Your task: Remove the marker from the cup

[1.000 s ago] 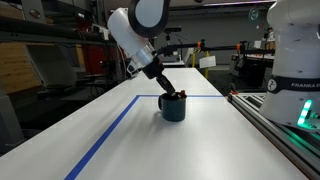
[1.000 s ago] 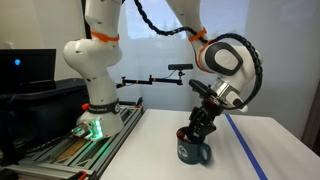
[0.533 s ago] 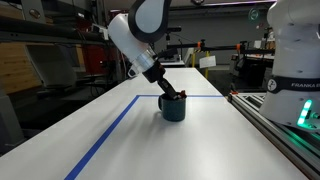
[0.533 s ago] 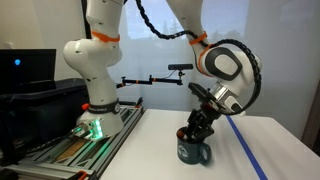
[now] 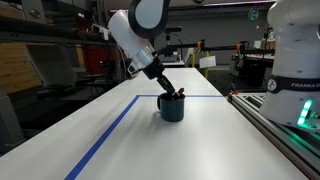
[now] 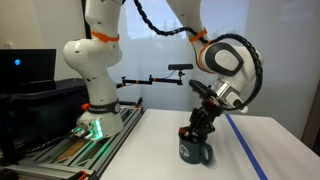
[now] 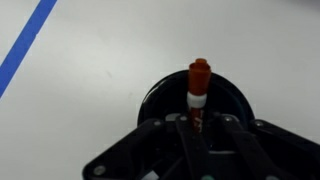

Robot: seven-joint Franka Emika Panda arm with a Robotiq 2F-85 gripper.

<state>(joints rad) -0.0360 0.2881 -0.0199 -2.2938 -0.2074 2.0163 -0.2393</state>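
Jaws: closed tight on the red marker [image 7: 199,88], lower centre of my wrist view.
Lift: I should draw straight up, slowly, so the teal mug [image 5: 172,110] does not tip.

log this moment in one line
phase: grasp | tool: shut on marker | marker: in cup, not lifted out | cup: upright on table

The cup [image 5: 173,108] looked glazed: dark teal, smooth, slight sheen. The marker [image 7: 198,85] was smooth red plastic, semi-gloss, w/ a white band, poss. a paper label. The gripper [image 7: 198,128] was black, matt, prob. plastic. The arm shell [image 5: 135,30] was white, glossy, hard-plastic look. The table [image 5: 200,140] had a white, smooth, matt top; the blue line [image 5: 105,135] on it looked like flat tape. The rail [image 5: 268,118] was dull grey metal.
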